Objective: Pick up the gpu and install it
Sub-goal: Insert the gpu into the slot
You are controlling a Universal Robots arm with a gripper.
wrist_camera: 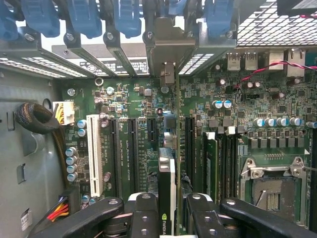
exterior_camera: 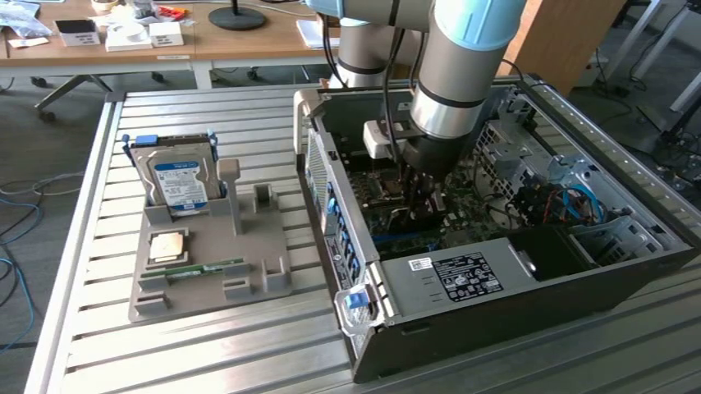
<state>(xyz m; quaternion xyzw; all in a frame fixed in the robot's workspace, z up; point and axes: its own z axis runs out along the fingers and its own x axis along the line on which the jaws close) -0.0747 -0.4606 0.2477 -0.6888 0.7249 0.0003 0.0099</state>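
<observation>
Black-faced gpu (wrist_camera: 167, 178) stands edge-on in my claw (wrist_camera: 168, 213), which is clamped narrow on it. It is inside the open computer case (exterior_camera: 570, 320), over the green motherboard (wrist_camera: 133, 99) and its long slots. I judge this the install step; seating it calls for exact alignment with one slot.

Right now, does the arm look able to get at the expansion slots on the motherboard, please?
Probably yes. The case lies open on its side. The gripper hangs inside it, shut on the gpu, which it holds edge-on over the black slots. Nothing lies across them.
</observation>
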